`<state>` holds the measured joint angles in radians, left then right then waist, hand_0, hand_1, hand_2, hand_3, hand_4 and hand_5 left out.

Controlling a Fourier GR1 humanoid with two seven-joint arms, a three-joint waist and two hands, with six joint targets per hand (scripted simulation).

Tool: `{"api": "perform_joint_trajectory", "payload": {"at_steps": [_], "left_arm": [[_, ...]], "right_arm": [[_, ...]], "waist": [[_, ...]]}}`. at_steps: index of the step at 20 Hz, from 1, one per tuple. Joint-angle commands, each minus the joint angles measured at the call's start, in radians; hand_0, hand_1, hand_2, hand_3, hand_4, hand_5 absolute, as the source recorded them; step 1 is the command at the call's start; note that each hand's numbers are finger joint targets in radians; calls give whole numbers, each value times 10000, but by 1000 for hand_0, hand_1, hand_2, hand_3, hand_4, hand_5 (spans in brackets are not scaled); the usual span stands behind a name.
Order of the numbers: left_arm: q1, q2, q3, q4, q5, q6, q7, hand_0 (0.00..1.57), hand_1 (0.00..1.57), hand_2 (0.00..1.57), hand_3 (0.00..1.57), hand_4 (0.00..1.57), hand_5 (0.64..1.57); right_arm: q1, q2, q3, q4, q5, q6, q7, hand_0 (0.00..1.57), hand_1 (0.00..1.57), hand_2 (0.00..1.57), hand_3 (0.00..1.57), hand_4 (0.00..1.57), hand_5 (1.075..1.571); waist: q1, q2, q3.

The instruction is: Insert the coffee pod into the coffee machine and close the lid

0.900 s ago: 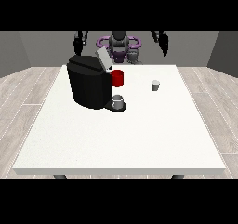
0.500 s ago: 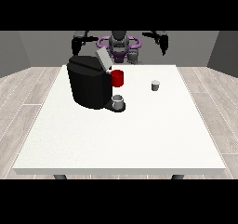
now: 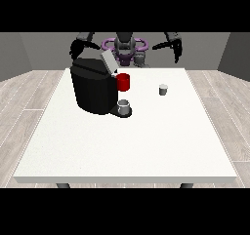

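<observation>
A black coffee machine [image 3: 93, 88] stands on the white table [image 3: 127, 141] at the left, its grey lid [image 3: 108, 61] tilted up and open. A small grey coffee pod [image 3: 163, 89] sits upright on the table, right of the machine and apart from it. The hand at the view's right [image 3: 177, 50] hangs in the air above the table's far right edge, well behind the pod, fingers pointing down and holding nothing. The hand at the view's left [image 3: 76, 49] hovers behind the machine's top, partly hidden by it.
The machine's red pod holder is at its upper right, under the open lid. A grey cup [image 3: 124, 107] rests on the machine's drip tray at its front. The robot's torso [image 3: 125, 48] is behind the table's far edge.
Both arms have spread slightly outward, the hands now a little lower but still over the table's far edge. The pod, the machine and its lid have not moved.
</observation>
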<state>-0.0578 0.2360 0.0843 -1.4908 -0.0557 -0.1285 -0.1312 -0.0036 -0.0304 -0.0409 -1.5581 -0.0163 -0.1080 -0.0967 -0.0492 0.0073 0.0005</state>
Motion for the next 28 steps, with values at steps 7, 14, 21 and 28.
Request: {"api": "perform_joint_trajectory", "payload": {"at_steps": [7, 14, 21, 28], "left_arm": [[-2163, 1335, 891, 2473, -4, -843, 979, 0, 0, 0, 0, 0, 1571], [-2925, 1328, 886, 4475, -717, -518, 102, 0, 0, 0, 0, 0, 1571], [-3852, 1355, 655, 5835, -1545, -49, 90, 0, 0, 0, 0, 0, 1571], [-4047, 1358, 268, 6696, -2531, 401, -750, 223, 223, 529, 222, 0, 1571]], "right_arm": [[-264, 296, 676, -205, 98, -414, -81, 0, 0, 0, 0, 118, 1571], [-1413, -42, 171, -14, 65, -193, 685, 0, 0, 0, 0, 332, 1571], [-1630, 169, 418, 533, 411, -419, 531, 0, 0, 0, 0, 392, 1571], [-2096, 139, 48, 1459, 470, -692, 139, 0, 0, 0, 0, 424, 1571]], "waist": [[-713, 726, -6], [-632, 1437, -9], [-756, 1769, -7], [-571, 1945, -8]]}}
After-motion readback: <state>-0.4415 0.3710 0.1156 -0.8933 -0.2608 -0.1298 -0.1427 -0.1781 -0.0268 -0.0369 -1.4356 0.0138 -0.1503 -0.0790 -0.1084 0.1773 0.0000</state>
